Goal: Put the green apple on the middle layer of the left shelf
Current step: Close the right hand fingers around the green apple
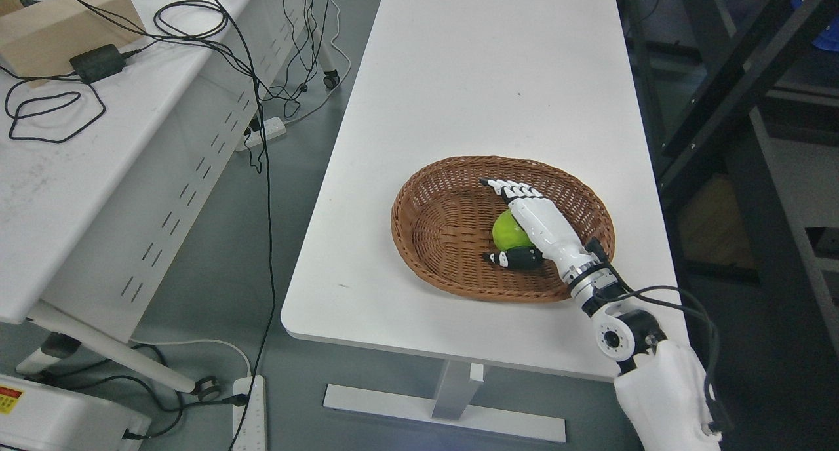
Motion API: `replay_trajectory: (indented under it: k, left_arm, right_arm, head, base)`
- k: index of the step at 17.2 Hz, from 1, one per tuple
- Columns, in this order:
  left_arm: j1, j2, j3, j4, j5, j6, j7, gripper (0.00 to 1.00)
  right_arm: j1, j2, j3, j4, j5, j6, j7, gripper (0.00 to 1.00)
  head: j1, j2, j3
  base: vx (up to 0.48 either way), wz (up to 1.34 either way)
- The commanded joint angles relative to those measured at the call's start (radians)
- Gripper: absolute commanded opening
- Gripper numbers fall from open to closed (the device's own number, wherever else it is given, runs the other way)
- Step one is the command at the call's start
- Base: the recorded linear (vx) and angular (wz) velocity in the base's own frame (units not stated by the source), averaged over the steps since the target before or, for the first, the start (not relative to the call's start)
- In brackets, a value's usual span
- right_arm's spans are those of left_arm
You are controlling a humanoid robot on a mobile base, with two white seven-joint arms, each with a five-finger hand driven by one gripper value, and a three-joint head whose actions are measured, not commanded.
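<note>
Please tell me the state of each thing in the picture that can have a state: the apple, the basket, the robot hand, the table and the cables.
green apple: in the basket, under the hand, not lifted.
wicker basket: upright on the table, holds only the apple.
right hand: over the apple, fingers straight, thumb beside it, not closed.
white table: bare except for the basket.
power strip: on the floor, cables plugged in.

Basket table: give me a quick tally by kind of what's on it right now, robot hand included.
Wicker basket: 1
Green apple, inside the basket: 1
Right hand, reaching into the basket with fingers extended over the apple and thumb below it: 1
Total: 3
The rest of the white table shows nothing else on it.
</note>
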Motion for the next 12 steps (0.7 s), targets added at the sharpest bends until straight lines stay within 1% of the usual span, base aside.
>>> replay_trajectory:
  k: [1, 3, 4, 5, 6, 10, 12]
  left_arm:
    - [0.009, 0.017, 0.000, 0.000, 0.000, -0.001, 0.001, 1.00]
    - [0.009, 0.017, 0.000, 0.000, 0.000, -0.002, 0.001, 1.00]
    - [0.009, 0.017, 0.000, 0.000, 0.000, -0.001, 0.001, 1.00]
    - [0.009, 0.017, 0.000, 0.000, 0.000, -0.001, 0.001, 1.00]
    - [0.009, 0.017, 0.000, 0.000, 0.000, -0.001, -0.001, 1.00]
    - [0.009, 0.017, 0.000, 0.000, 0.000, -0.001, 0.001, 1.00]
    - [0.009, 0.017, 0.000, 0.000, 0.000, -0.001, 0.001, 1.00]
  right_arm:
    - [0.027, -0.048, -0.026, -0.033, -0.015, -0.014, -0.004, 1.00]
    - [0.032, -0.050, -0.026, -0.039, -0.015, -0.016, -0.004, 0.99]
    - [0.032, -0.050, -0.026, -0.041, -0.015, -0.014, -0.004, 0.97]
    - [0.032, -0.050, -0.026, -0.041, -0.015, -0.014, -0.006, 0.93]
    - [0.034, -0.049, -0.026, -0.041, -0.015, -0.013, -0.006, 0.85]
    - [0.035, -0.050, -0.049, -0.041, -0.015, -0.010, -0.004, 0.61]
    - [0.038, -0.047, -0.063, -0.041, -0.015, -0.010, 0.024, 0.31]
  head:
    - [0.0000, 0.000, 0.000]
    - [0.0000, 0.000, 0.000]
    - [0.0000, 0.000, 0.000]
    - [0.0000, 0.000, 0.000]
    - [0.0000, 0.000, 0.000]
    - [0.0000, 0.000, 0.000]
    - [0.0000, 0.000, 0.000]
  base:
    - [0.000, 0.00]
    - [0.000, 0.00]
    - [0.000, 0.00]
    - [0.000, 0.00]
    - [0.000, 0.00]
    - [0.000, 0.00]
    - [0.000, 0.00]
